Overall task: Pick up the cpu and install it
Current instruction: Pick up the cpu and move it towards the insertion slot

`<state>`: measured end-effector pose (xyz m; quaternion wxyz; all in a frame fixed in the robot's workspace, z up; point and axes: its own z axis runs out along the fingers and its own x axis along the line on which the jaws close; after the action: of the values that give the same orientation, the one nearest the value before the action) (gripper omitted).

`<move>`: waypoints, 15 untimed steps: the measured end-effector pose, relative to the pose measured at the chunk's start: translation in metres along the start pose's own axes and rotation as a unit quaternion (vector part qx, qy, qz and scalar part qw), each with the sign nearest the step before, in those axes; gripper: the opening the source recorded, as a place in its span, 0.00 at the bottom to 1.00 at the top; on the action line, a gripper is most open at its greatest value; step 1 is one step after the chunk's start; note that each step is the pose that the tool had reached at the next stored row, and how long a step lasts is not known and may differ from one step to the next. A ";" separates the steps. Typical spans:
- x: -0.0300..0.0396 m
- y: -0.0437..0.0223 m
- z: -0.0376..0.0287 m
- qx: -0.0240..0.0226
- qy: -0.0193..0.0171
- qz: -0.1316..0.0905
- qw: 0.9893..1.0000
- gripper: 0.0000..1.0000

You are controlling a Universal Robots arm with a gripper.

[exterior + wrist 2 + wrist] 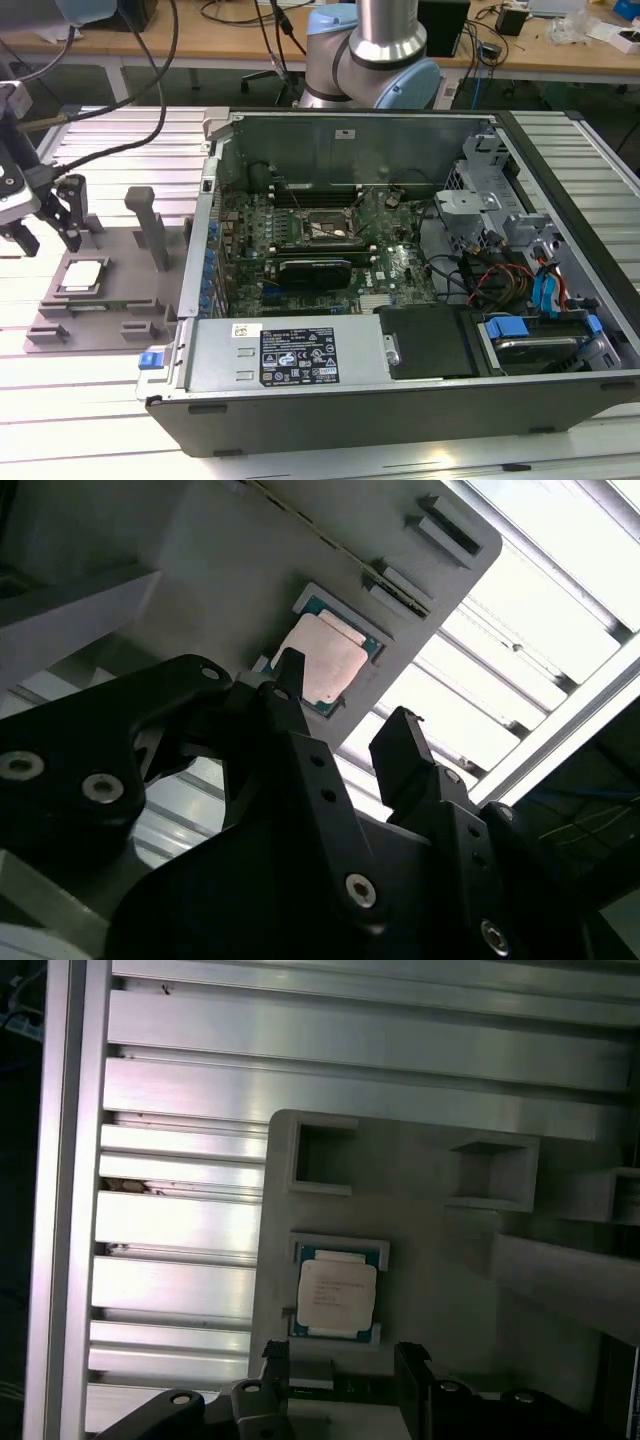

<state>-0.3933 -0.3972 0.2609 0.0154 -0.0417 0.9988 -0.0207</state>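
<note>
1. One cpu (338, 1295): a small flat square chip with a pale silvery metal top and a thin blue-green edge showing round it. It lies flat in a shallow framed seat on the grey tray (130, 262), outside the computer case.
2. One gripper (345, 705), black, with two fingers (310, 770). They are spread about as wide as the chip and hold nothing. It hangs just above the cpu, near its edge, without touching it.
3. One grey tray, on the exterior view's left of the case. From the exterior view I count one upright post (152, 228). The first wrist view shows two open rectangular pockets (320, 1155) beyond the chip's seat.
4. One table (70, 400) of ribbed, slotted aluminium, bright under the light. It carries both tray and case.
5. One computer case (350, 385), side panel off and lying open. Inside is one motherboard (400, 265) with one square black-framed socket (325, 228).
6. One robot arm (380, 40), silver and pale blue, behind the case.
7. The room has wooden benches (560, 62) along the back, strewn with cables.
</note>
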 end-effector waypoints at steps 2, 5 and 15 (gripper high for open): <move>0.0002 0.0010 0.0069 0.000 0.000 0.000 1.000 0.54; 0.0002 0.0039 0.0160 0.000 0.000 0.000 1.000 0.54; 0.0007 0.0096 0.0426 0.000 0.000 0.000 1.000 0.54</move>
<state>-0.3934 -0.3894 0.2180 0.0155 -0.0421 0.9988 -0.0206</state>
